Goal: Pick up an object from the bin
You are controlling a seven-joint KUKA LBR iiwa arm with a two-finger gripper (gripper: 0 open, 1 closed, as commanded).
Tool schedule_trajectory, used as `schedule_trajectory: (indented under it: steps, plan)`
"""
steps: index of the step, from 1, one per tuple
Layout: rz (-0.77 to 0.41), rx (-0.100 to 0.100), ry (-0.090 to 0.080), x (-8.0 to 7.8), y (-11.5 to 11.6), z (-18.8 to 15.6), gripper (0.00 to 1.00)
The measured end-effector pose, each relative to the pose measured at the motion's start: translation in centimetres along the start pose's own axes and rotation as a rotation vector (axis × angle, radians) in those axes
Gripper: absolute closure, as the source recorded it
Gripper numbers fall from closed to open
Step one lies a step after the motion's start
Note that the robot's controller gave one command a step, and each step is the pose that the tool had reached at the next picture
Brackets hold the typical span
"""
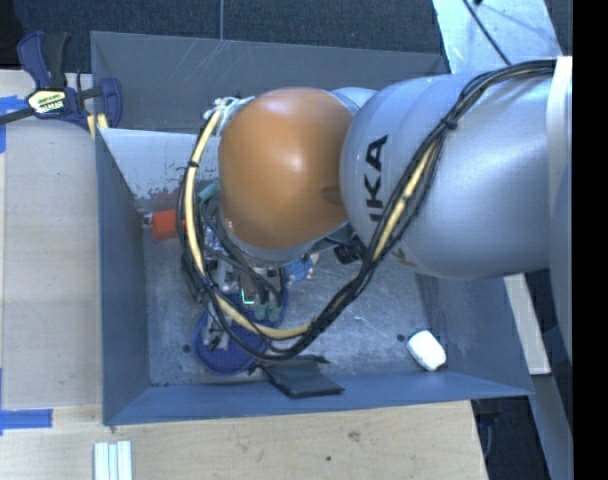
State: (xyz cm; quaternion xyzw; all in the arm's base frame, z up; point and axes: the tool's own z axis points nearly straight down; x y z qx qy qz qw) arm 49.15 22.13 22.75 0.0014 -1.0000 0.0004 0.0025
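Bin point(119, 298) holds white lump point(426, 349), orange cylinder point(163, 224)

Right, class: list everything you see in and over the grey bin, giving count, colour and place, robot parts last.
Grey metal bin: one, grey, holding these.
Small orange-red block: one, orange-red, against the left wall.
White rounded lump: one, white, floor near the front right corner.
Blue rounded thing: one, blue, front left, beside the gripper.
Dark flat square piece: one, dark grey, middle of the front wall.
Gripper: one, dark, under orange cover.
Arm: one, silver, from the right.
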Motion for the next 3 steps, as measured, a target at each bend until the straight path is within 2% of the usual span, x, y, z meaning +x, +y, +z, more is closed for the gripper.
schedule_trajectory:
  steps: [1, 2, 3]
  plan:
    - [0.008, 0.002, -0.004, -12.8, -5.5, 13.1, 0.0]
    - [0.006, -0.004, -0.01, -13.0, -5.1, 12.6, 1.0]
    - [-0.021, -0.001, -0.01, -13.2, -5.0, 0.7, 1.0]
